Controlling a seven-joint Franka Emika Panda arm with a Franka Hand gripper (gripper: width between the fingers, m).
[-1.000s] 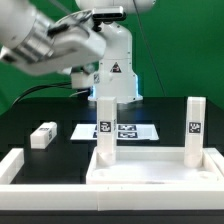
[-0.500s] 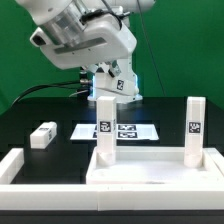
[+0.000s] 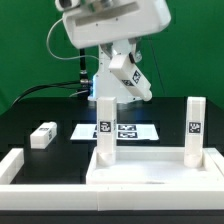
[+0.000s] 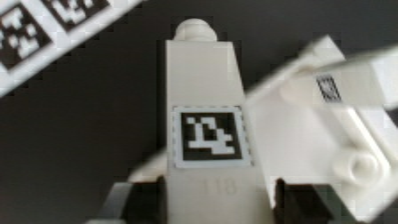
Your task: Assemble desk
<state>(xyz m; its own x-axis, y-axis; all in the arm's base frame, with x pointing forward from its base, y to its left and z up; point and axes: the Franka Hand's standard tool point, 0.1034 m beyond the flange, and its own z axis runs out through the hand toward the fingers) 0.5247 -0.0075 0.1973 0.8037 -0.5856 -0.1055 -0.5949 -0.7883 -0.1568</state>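
Leg (image 4: pixel 208 110) in gripper (image 4: pixel 210 203), peg end outward

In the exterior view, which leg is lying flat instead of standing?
The leg alone on the black table at the exterior view's left; the other two legs stand upright at the tabletop.

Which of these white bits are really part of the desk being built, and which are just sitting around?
Part of the job:
- tabletop panel
- upright leg on the exterior view's left
- upright leg on the exterior view's right
- loose leg lying on its side

Just lying about:
- marker board
- white border bar
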